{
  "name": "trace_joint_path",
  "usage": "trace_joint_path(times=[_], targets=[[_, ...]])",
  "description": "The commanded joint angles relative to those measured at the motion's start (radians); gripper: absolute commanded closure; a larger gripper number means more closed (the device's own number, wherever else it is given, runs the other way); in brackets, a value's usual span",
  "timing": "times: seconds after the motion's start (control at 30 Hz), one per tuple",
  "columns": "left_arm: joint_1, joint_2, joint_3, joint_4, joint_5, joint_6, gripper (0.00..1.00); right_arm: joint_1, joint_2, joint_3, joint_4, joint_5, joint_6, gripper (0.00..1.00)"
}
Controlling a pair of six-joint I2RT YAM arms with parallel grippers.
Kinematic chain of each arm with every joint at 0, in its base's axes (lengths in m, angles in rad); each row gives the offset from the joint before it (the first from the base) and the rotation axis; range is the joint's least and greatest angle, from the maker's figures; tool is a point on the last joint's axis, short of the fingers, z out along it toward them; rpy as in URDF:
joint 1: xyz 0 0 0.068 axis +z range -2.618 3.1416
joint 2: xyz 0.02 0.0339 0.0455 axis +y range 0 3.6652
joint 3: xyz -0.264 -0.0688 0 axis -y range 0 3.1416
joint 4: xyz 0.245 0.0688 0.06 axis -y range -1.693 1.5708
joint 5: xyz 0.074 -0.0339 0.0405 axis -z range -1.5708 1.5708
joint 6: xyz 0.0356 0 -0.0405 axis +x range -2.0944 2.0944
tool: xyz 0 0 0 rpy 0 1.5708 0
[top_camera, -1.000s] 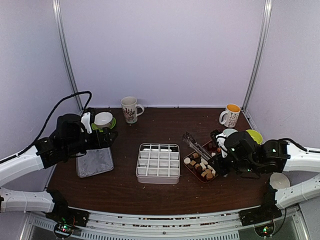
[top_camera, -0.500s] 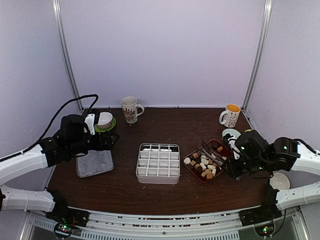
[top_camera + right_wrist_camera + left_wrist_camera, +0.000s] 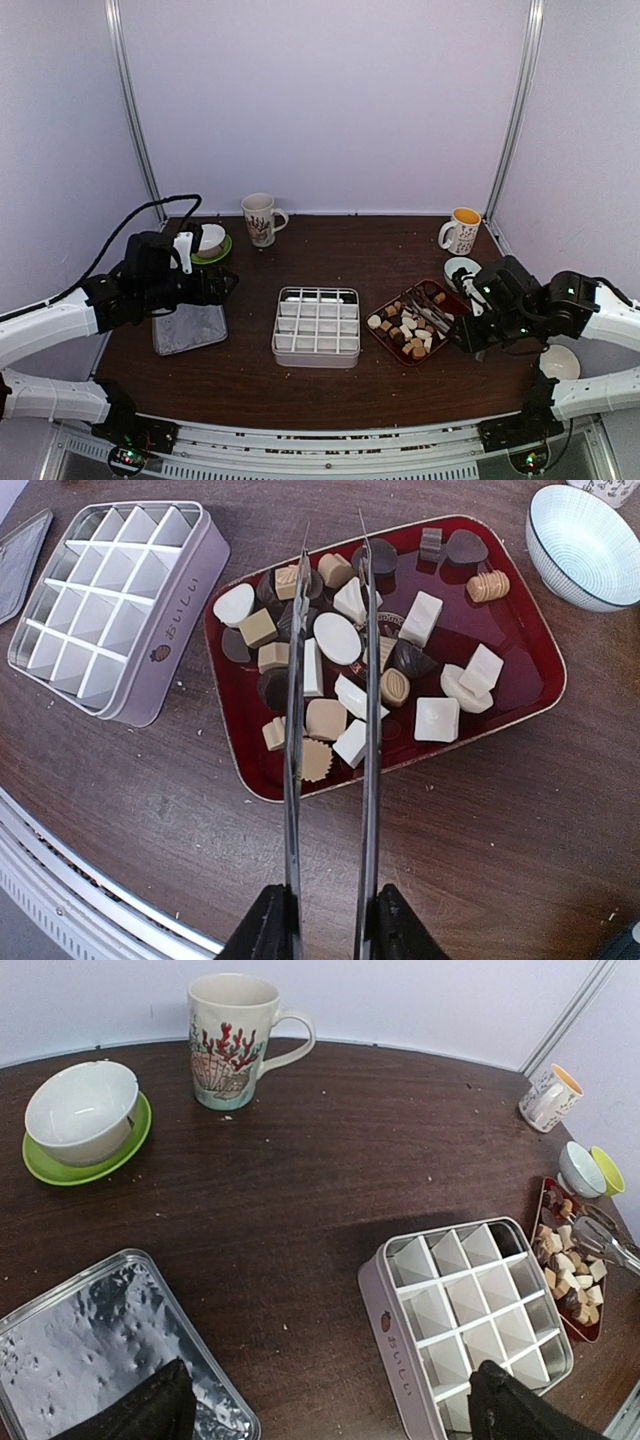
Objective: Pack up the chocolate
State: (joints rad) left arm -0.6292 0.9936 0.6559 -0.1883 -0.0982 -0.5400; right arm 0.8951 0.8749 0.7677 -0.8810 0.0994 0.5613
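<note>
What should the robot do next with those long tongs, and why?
Probably lower the tongs, held in the right hand, onto one chocolate and squeeze. Their blades hang slightly apart over the red tray, nothing looks pinched between them, and every cell of the divided tin looks empty.

right pincer (image 3: 330, 922) | drew back rightward; tongs (image 3: 294, 730) now over chocolate (image 3: 338, 638)
</note>
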Motion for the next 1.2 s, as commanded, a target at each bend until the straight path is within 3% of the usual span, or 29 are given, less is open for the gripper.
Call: trace_joint_path(times=[0.0, 0.6, 1.17], targets=[[0.006, 0.001, -0.008, 0.062, 0.063, 0.034, 0.02, -0.021, -0.014, 0.012, -0.025, -0.019, 0.021, 0.69], [0.005, 0.04, -0.03, 0.148, 0.209, 0.043, 0.04, -0.081, -0.072, 0.041, -0.108, -0.016, 0.03, 0.69], [0.004, 0.06, -0.012, 0.138, 0.22, 0.054, 0.05, -0.125, -0.069, 0.024, -0.066, -0.052, 0.019, 0.62]])
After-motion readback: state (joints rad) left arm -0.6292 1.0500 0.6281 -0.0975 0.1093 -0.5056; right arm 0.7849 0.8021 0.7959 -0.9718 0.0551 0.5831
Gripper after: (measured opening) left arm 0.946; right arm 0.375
